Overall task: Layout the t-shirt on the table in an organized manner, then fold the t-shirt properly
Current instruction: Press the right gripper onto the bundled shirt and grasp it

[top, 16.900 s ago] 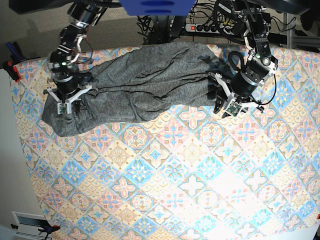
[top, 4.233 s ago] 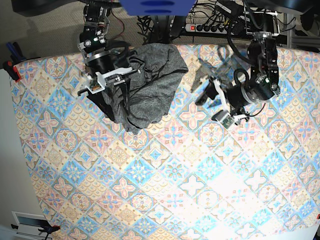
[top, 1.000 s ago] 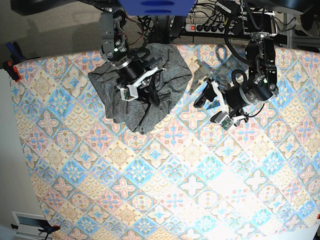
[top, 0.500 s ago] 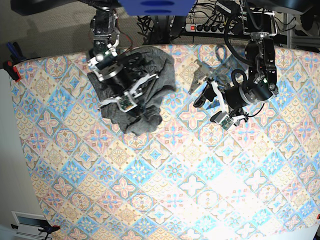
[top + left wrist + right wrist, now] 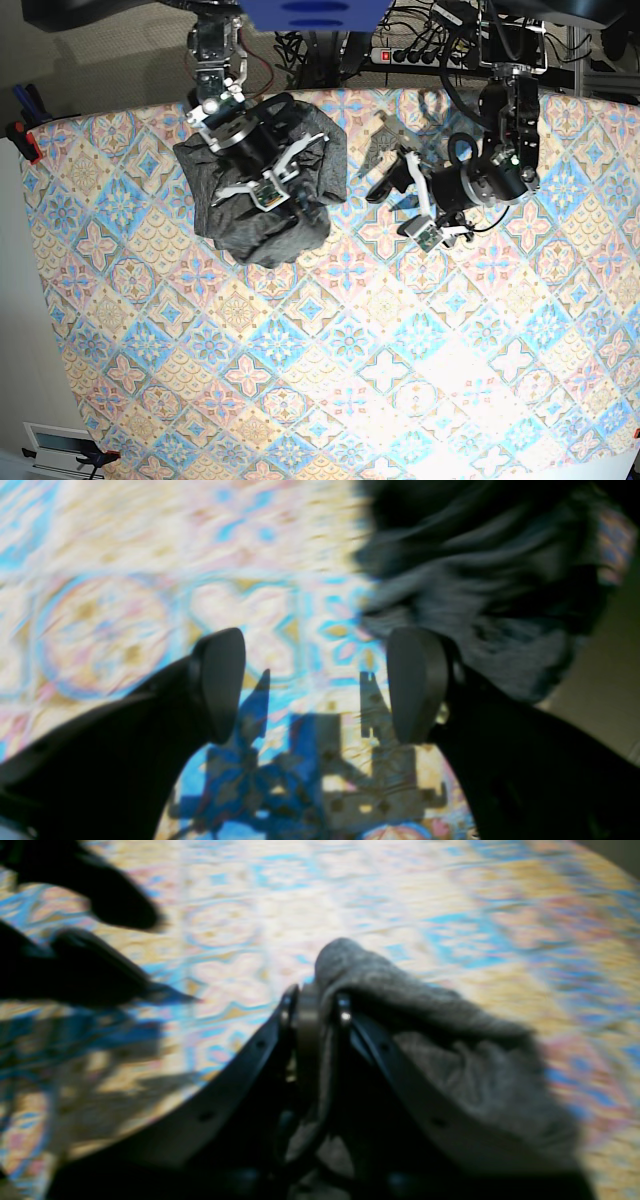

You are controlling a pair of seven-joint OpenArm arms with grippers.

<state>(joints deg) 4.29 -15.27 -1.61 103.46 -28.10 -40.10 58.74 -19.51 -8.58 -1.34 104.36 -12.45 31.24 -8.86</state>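
The t-shirt [image 5: 262,190] is bunched in a dark grey heap near the far edge of the table [image 5: 330,370], not laid out at all.

R gripper [image 5: 320,1007]: jaws pressed together, pinching a fold of the tee btwn them. In the R wrist view a hump of grey knit pokes up just beyond the fingertips, and the rest of the fabric drapes off to the right of the jaws and down under them. In the base view that gripper sits on top of the heap, w/ cloth all around it.

L gripper [image 5: 317,680]: jaws spread wide, nothing btwn them, only patterned tablecloth and the gripper's own shadow below. In the L wrist view the tee [image 5: 480,580] lies beyond and to the right of the right-hand finger [image 5: 415,680]; can't tell if that finger touches cloth, view's blurred. From the base view the L gripper [image 5: 400,195] is near the heap's side, w/ a strip of bare cloth btwn them.
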